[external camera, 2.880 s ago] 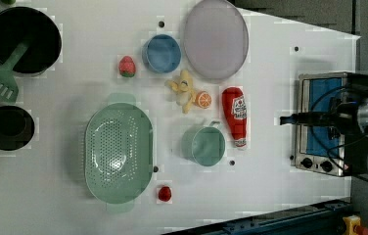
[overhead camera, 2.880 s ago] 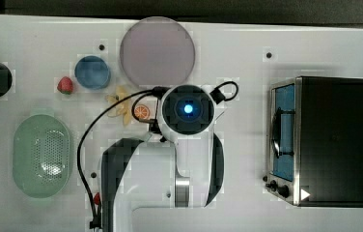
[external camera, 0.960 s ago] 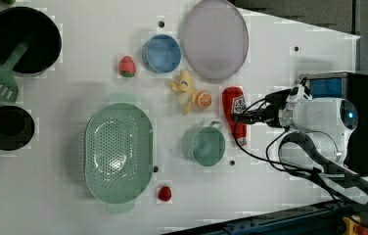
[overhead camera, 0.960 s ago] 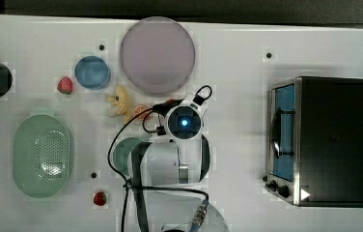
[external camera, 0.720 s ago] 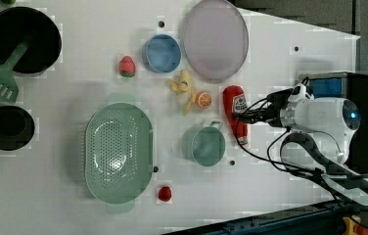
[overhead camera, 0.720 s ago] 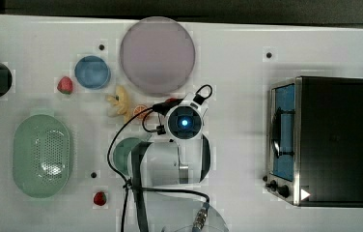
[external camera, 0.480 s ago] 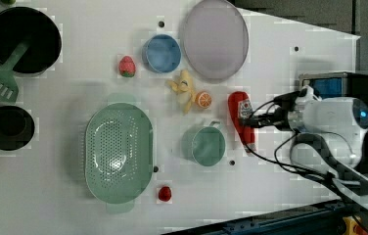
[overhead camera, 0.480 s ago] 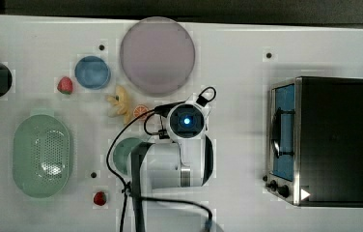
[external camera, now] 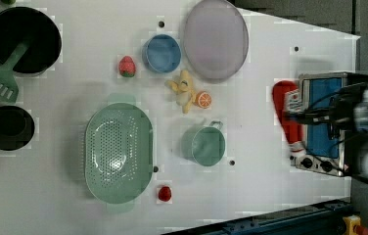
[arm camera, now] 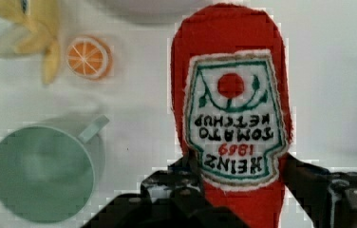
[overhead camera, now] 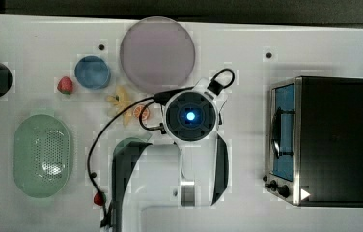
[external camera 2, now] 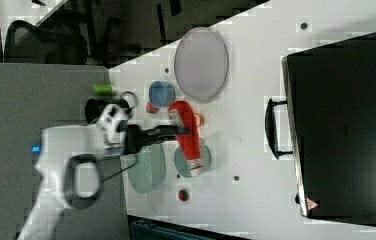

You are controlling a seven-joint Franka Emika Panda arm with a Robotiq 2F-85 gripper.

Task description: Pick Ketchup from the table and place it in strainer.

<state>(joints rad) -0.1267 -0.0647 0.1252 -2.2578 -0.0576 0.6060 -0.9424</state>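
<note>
Your gripper (arm camera: 236, 190) is closed on the Ketchup (arm camera: 231, 109). In the wrist view the two dark fingers (arm camera: 309, 185) press against either side of the red bottle just below its label, so the grip is on the bottle's body rather than at its neck.

The change to note is height. Half a second ago the left view showed the Ketchup lying on the table just beside the teal cup, with the gripper down at it. Now the left view shows the Ketchup (external camera: 289, 115) drawn out towards the left view's right, in front of the toaster oven (external camera: 326, 122), and well apart from the cup (external camera: 204, 144). The right view agrees: the bottle (external camera 2: 187, 132) hangs at the end of the gripper (external camera 2: 178, 131), standing in front of the cup and the orange slice rather than lying among them. In my judgement the bottle is off the table and the pick is complete.

The placing is still outstanding. The strainer (external camera: 118, 152) sits unoccupied towards the left view's left, well apart from the bottle, with the cup, the banana peel (external camera: 184, 88) and the orange slice (external camera: 203, 99) lying between them. A strawberry (external camera: 164, 193) rests just beside the strainer's rim.

You should expect a carry over the table. The bottle hangs lengthwise past the fingers, so it may swing or slip; I would keep it high over the cup.
</note>
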